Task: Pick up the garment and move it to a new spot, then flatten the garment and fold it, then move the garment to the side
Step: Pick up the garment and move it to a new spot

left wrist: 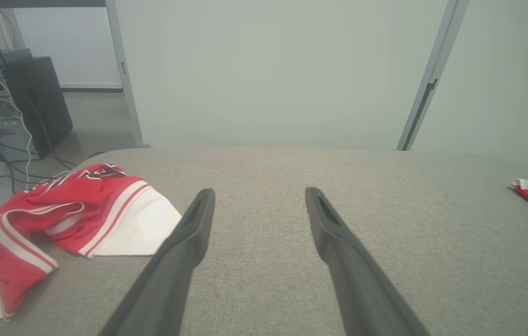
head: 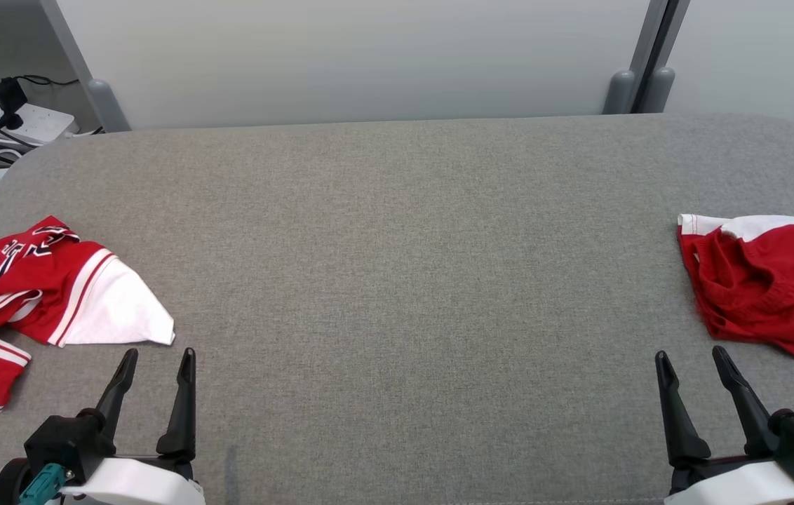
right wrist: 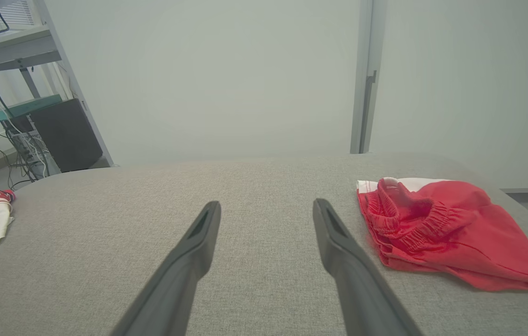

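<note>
Garment (head: 32,287) — a crumpled red-and-white jersey — lies at the far left of the broad grey counter (head: 397,280), red shorts (head: 762,287) well apart at its right end, while the left gripper (head: 160,353) and right gripper (head: 689,352) hover empty, jaws spread wide; best pinch one clear hem, not the heap.

Surface: grey woven-fabric tabletop (head: 397,231), flat, with rounded far corners and one even texture throughout.

Item 1: crumpled red-and-white jersey (head: 32,294) with dark lettering and striped trim. It lies at the tabletop's left side, about midway between the far and near edges. A white triangular panel lies flat and points towards the centre, and the red part is rumpled in folds.

Item 2: bunched red shorts (head: 762,287) with a gathered elastic waistband and a white strip along the far edge. They lie at the right side, loosely heaped.

The two items are well apart, at opposite sides.
</note>
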Available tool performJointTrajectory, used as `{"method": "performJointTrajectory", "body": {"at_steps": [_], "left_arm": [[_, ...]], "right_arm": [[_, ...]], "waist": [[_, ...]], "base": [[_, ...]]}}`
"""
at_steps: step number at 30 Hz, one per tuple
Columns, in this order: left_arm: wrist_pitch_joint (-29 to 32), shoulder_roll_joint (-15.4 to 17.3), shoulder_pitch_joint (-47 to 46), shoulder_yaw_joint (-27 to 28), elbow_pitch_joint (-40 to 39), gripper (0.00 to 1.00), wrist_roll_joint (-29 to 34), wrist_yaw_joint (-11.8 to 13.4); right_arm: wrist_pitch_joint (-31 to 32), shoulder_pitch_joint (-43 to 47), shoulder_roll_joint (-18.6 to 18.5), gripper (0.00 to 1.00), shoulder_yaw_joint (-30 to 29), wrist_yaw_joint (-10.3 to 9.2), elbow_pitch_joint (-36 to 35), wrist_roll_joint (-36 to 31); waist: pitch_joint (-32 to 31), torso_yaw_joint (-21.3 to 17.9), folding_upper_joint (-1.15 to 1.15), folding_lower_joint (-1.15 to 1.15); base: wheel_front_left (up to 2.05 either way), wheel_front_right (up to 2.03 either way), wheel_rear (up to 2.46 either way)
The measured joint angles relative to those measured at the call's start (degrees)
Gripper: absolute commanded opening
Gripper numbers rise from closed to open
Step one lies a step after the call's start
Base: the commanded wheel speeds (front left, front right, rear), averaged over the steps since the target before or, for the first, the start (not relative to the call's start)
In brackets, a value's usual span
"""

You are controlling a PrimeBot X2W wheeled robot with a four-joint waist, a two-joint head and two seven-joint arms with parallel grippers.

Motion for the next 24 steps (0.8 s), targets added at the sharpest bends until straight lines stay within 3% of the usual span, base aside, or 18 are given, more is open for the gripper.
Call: {"method": "performJointTrajectory", "body": {"at_steps": [12,24], "left_arm": [[0.1,0.1,-0.1,-0.5,-0.1,1.0,0.0,0.4],[0.0,-0.2,-0.3,-0.3,-0.3,1.0,0.0,1.4]], "right_arm": [[0.0,0.1,0.0,1.0,-1.0,0.0,0.0,0.3],[0.7,0.9,0.0,1.0,1.1,0.0,-2.2,0.4]], "waist": [[0.0,2.3,0.0,0.0],[0.1,12.4,0.0,0.0]], "base": [[0.0,0.0,0.0],[0.0,0.0,0.0]]}}
